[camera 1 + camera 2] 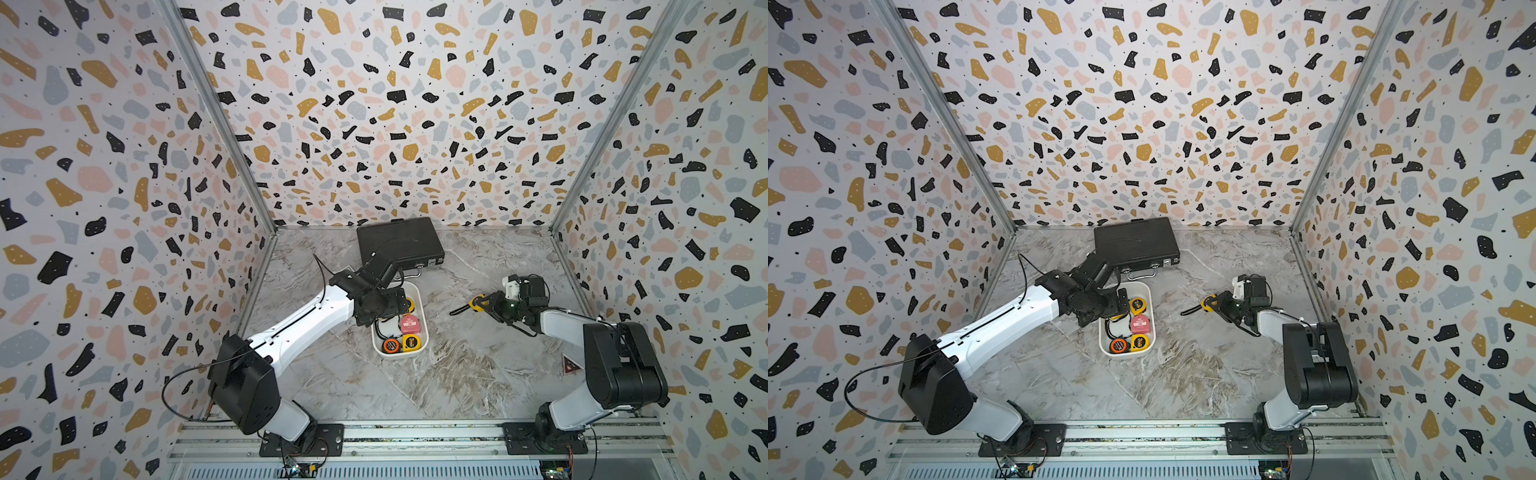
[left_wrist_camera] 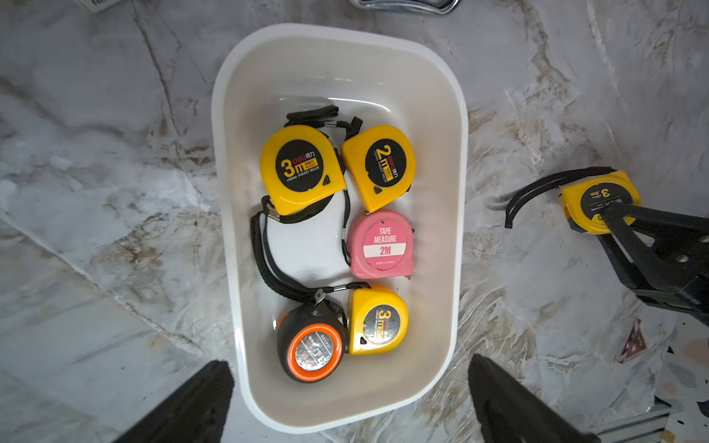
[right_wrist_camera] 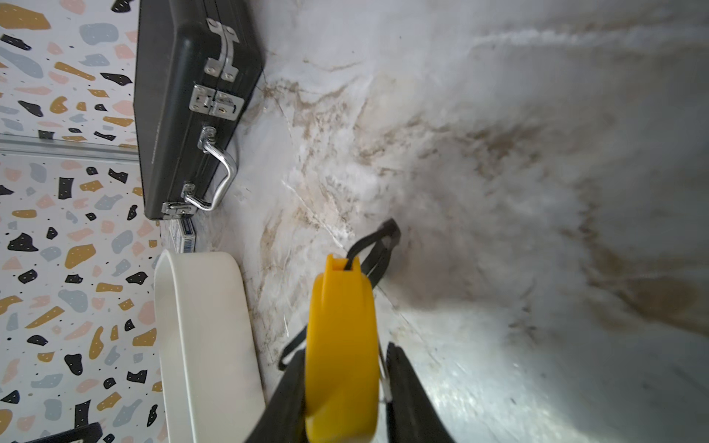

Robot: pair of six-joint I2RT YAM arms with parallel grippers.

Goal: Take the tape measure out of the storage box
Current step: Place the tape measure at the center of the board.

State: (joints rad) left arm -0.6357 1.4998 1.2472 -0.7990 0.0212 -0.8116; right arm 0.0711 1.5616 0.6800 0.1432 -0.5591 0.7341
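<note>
Beside the storage box [image 2: 458, 153], over bare worktop [image 2: 115, 199], my right fingers [image 2: 615, 218] are clamped on a yellow tape measure [image 2: 575, 201] (its black strap [image 2: 537, 188] dangles loose), so I judge the lift-out done and the set-down in hand. Next I should lower it flat, clear of the box wall, and let go; my left fingers [image 1: 384, 306] hang spread wide and empty above the five tapes [image 2: 383, 245] lying in the box.

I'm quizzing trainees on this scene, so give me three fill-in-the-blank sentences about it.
The box holds ___ tape measures.
The tape measure in the right gripper is coloured ___.
The jaws of the left gripper stand ___.
Missing: five; yellow; open.
</note>
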